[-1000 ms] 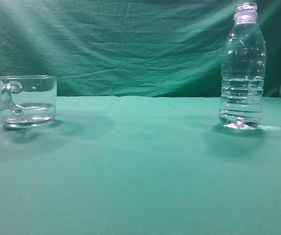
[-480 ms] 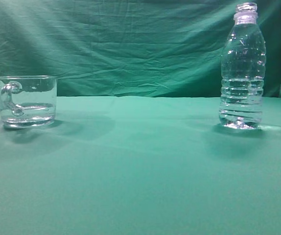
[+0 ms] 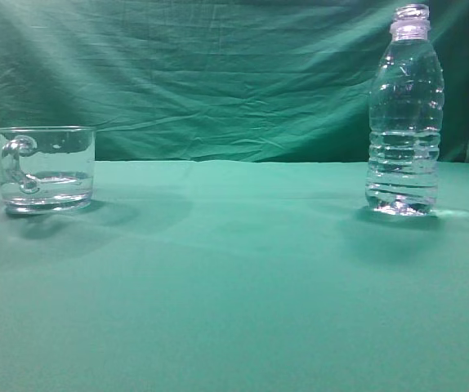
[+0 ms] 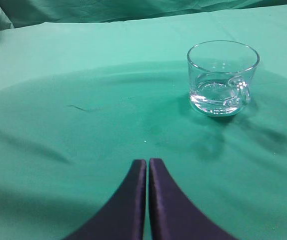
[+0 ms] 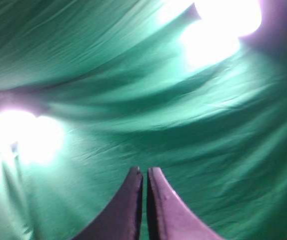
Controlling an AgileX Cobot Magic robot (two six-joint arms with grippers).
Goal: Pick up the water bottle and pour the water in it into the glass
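Observation:
The clear, uncapped water bottle [image 3: 404,114] stands upright at the right of the green table, with water [image 3: 403,167] filling its ribbed lower half. The glass [image 3: 45,167], a short clear mug with a curled handle, stands at the left and holds a little clear liquid. It also shows in the left wrist view [image 4: 222,77], ahead and to the right of my left gripper [image 4: 147,161], which is shut and empty above the cloth. My right gripper [image 5: 144,170] is shut and empty, facing the green backdrop. Neither gripper shows in the exterior view.
A wrinkled green cloth [image 3: 218,269] covers the table and a green backdrop [image 3: 218,73] hangs behind. Two bright light patches [image 5: 223,20] glare in the right wrist view. Green cloth lies between the mug and the bottle.

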